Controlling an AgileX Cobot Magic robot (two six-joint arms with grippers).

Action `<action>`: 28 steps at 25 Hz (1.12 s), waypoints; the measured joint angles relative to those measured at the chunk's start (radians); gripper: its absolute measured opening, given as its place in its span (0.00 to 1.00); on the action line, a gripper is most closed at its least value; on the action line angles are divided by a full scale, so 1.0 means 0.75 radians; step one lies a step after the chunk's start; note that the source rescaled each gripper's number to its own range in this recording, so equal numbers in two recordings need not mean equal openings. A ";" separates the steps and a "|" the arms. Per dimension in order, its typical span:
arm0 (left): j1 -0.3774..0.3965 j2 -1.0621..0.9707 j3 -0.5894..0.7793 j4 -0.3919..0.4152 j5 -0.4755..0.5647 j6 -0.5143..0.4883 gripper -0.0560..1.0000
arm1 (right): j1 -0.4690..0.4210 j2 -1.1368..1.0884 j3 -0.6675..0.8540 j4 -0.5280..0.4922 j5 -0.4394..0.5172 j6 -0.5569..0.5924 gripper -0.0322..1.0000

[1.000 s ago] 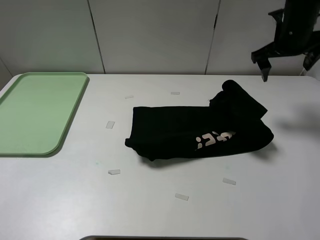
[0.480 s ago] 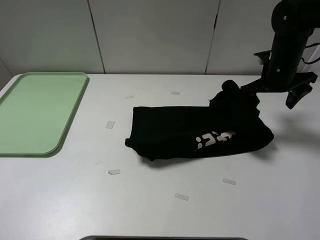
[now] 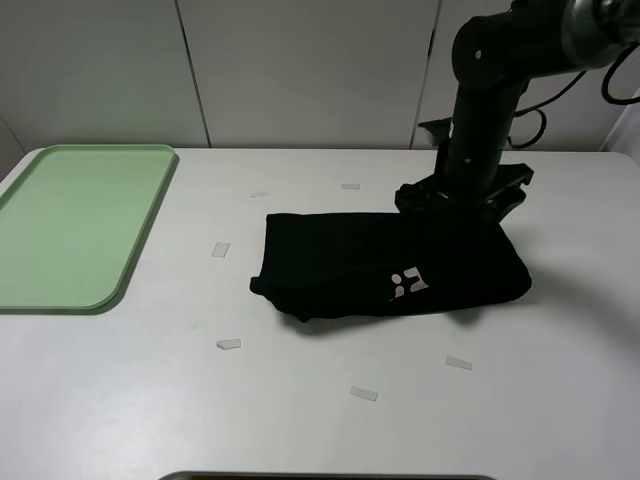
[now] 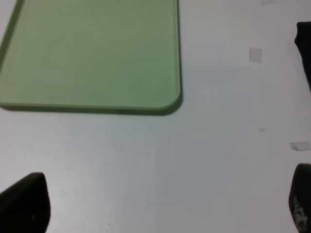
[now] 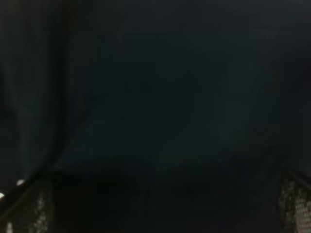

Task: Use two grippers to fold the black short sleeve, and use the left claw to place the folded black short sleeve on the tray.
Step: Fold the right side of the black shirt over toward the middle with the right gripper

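The black short sleeve (image 3: 390, 265) lay folded into a long band near the middle of the bench (image 3: 300, 420), with a scrap of pale lettering (image 3: 408, 282) showing on its near right part. The right claw (image 3: 462, 198) stood over the garment's far right edge, its arm rising straight above it. Its jaws were spread wide apart and clamped on nothing. In the right wrist view the dark fabric filled almost everything, and the right claw (image 5: 160, 204) showed only as two mesh-patterned fingertips (image 5: 294, 199) at opposite corners. Whether they pressed the cloth could not be told. Small pale tape scraps (image 3: 221, 249) lay scattered on the bench around the garment, to its left, behind it and in front of it. The mint-green tray (image 3: 60, 225) sat well apart from the garment, off to its left and bare. The left claw (image 4: 163, 204) was outside the high view. Its own camera showed its jaws wide apart, above bare bench beside a rounded corner of the tray (image 4: 92, 53), holding nothing, with an edge of the black garment just in sight.
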 joint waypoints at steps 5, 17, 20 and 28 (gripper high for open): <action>0.000 0.000 0.000 0.000 0.000 0.000 0.98 | 0.028 0.132 0.001 0.038 -0.089 0.000 1.00; 0.000 0.000 0.000 0.000 0.000 0.000 0.98 | 0.031 0.098 0.001 0.041 -0.098 0.000 1.00; 0.000 0.000 0.000 0.000 0.000 0.000 0.98 | 0.031 -0.023 0.001 0.061 -0.089 -0.004 1.00; 0.000 0.000 0.000 0.000 0.000 0.000 0.98 | 0.019 -0.243 -0.002 -0.103 -0.019 0.037 1.00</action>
